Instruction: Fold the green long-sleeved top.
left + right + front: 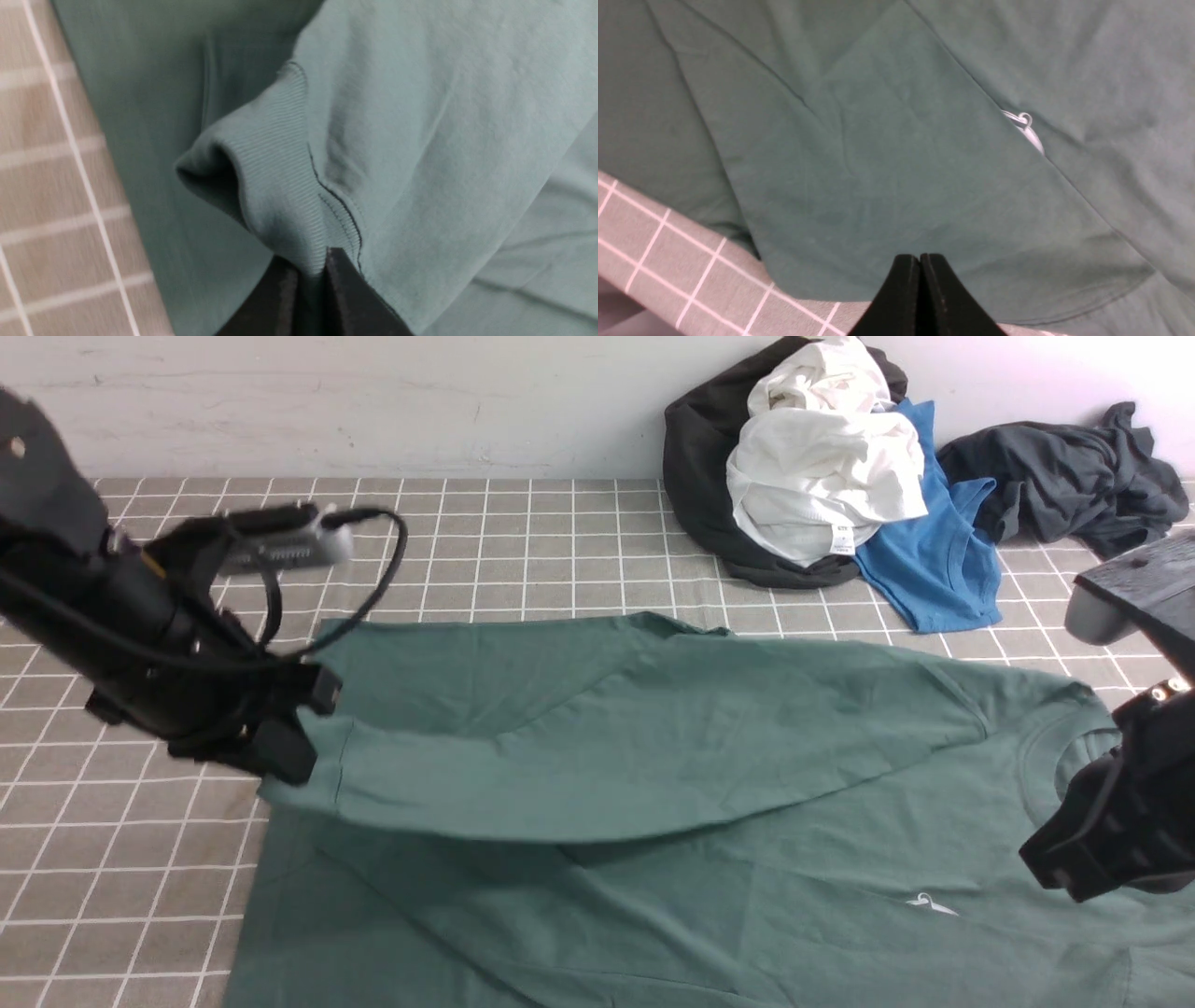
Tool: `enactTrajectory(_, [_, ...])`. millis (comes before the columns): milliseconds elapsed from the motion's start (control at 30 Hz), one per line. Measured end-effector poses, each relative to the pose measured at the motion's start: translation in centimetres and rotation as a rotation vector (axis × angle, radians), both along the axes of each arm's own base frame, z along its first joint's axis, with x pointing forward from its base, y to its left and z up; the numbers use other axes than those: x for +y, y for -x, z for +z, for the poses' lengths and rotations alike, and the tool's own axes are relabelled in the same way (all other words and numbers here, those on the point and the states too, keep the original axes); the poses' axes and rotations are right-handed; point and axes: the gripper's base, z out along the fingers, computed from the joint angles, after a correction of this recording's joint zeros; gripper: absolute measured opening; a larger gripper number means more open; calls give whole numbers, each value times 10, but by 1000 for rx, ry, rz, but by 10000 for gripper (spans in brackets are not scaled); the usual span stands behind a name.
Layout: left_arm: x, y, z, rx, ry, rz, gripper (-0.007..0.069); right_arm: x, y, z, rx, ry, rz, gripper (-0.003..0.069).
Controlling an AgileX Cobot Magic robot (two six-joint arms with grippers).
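While the green long-sleeved top (709, 915) lies spread over the grey checked tablecloth (121, 859), collar (1074, 747) to the right and bottom edge to the left, one sleeve (597, 775) runs across its body from the right shoulder all the way to the left edge. So the left gripper (280, 751) has that sleeve by the end. In the left wrist view you can see the ribbed cuff (280, 186) pinched between the two black fingers (345, 289), with the cuff's opening gaping a bit to one side. That end of the sleeve looks lifted off the shirt, since there's a dark shadow right under it.

The right gripper (1102, 859) hangs over the near right part of the top, just near of the collar. Its fingers (903, 289) are pressed tight together with nothing between them, only green fabric below. A little white logo (929, 903) sits on the chest close to it.

Far right, against the wall, there's a heap of other clothes: a white shirt (822, 476) on something black, a blue tee (934, 560), and a dark grey garment (1064, 485) next to that.
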Motion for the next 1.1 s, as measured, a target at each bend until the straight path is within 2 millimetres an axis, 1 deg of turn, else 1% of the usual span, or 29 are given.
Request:
enactTrajectory(33, [0, 4, -2, 0, -1, 5, 24, 2, 1, 0, 0, 0, 8, -16])
enactTrajectory(67, [2, 17, -19, 23, -12, 10, 27, 9, 4, 0, -3, 6, 52, -16])
enactTrajectory(100, [2, 17, -19, 22, -12, 10, 27, 10, 5, 0, -2, 7, 58, -16])
enactTrajectory(133, [3, 26, -32, 46, -23, -5, 35, 18, 9, 0, -6, 15, 103, -16])
enactTrajectory(233, [3, 35, -45, 70, -36, -47, 71, 30, 16, -1, -17, 38, 183, -16])
enactTrajectory(267, [3, 35, -45, 72, -37, -50, 76, 31, 17, -1, -18, 41, 188, -16])
enactTrajectory(300, [4, 38, -48, 77, -40, -66, 113, 35, 20, -1, -22, 46, 215, -16])
enactTrajectory(400, [3, 38, -48, 74, -39, -77, 208, 45, 27, -1, -28, 53, 283, -16])
enactTrajectory(433, [3, 38, -47, 73, -36, -77, 256, 49, 30, -2, -27, 58, 310, -16])
enactTrajectory(467, [3, 39, -47, 76, -32, -78, 288, 51, 33, -4, -24, 62, 334, -16])
enactTrajectory(500, [2, 40, -45, 78, -27, -80, 332, 55, 38, -8, -17, 71, 374, -16])
enactTrajectory(567, [1, 45, -38, 72, -21, -92, 389, 59, 47, -19, 9, 94, 443, -16])
enactTrajectory(600, [1, 46, -37, 73, -22, -96, 394, 60, 48, -20, 11, 98, 453, -16])
enactTrajectory(633, [-2, 52, -28, 43, -39, -130, 417, 62, 58, -33, 47, 123, 503, -16])
enactTrajectory(700, [-11, 61, -17, 3, -82, -207, 415, 63, 67, -46, 85, 149, 543, -13])
enactTrajectory(733, [-13, 63, -16, -1, -94, -228, 414, 62, 68, -48, 89, 152, 548, -12])
enactTrajectory(767, [-25, 73, -7, -33, -139, -323, 402, 62, 76, -59, 123, 177, 579, 0])
enactTrajectory(867, [-43, 92, -1, -42, -199, -482, 367, 59, 88, -77, 168, 215, 634, 36])
enactTrajectory(900, [-53, 106, -1, -13, -238, -588, 342, 58, 94, -85, 175, 227, 668, 74])
enactTrajectory(933, [-57, 113, -2, 11, -258, -639, 329, 58, 96, -90, 169, 229, 686, 97])
enactTrajectory(967, [-57, 115, -3, 25, -268, -654, 326, 58, 97, -92, 170, 232, 693, 104])
enactTrajectory(1000, [-63, 125, -6, 65, -296, -728, 304, 58, 98, -98, 144, 224, 713, 155])
enactTrajectory(1067, [-68, 137, -13, 110, -328, -804, 277, 59, 99, -106, 96, 208, 735, 245])
enactTrajectory(1100, [-68, 139, -15, 118, -332, -811, 275, 59, 99, -108, 93, 207, 735, 255])
